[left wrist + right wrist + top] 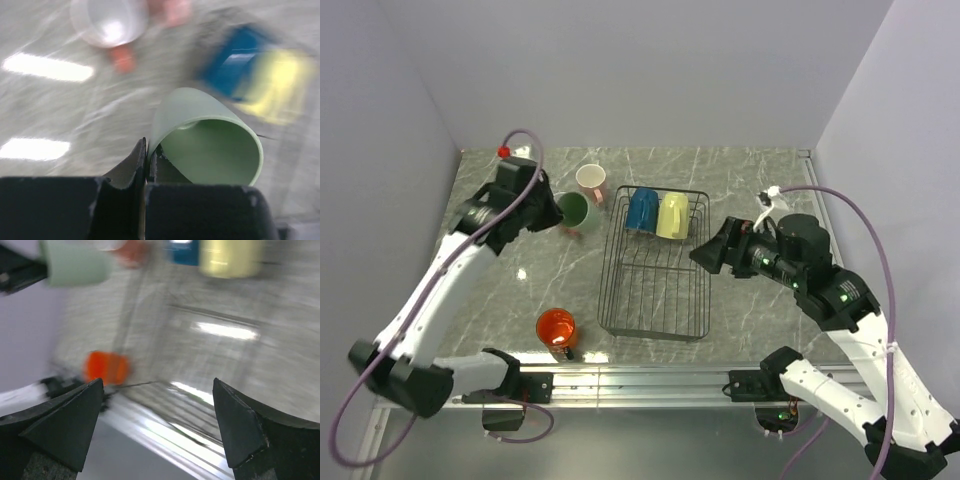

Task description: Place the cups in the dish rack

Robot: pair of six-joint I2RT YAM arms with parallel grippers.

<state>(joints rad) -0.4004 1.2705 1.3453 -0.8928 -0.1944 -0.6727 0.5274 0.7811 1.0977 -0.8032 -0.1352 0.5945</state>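
Observation:
The mint green cup [573,212] is pinched by its rim in my left gripper [556,216], left of the dish rack [655,335]. In the left wrist view one finger sits inside the green cup [210,142] and one outside, the left gripper [147,152] shut on the wall. A blue cup [642,208] and a pale yellow cup [672,215] lie in the rack's far end. A pink cup [591,182] stands behind the green one. An orange cup [556,328] sits near the front edge. My right gripper [705,256] hovers open at the rack's right side, and the right wrist view shows the right gripper [157,386] holding nothing.
The rack's near half holds only bare wire. A metal rail [650,380] runs along the table's front edge, just in front of the orange cup. Grey walls close in the table at the back and on both sides.

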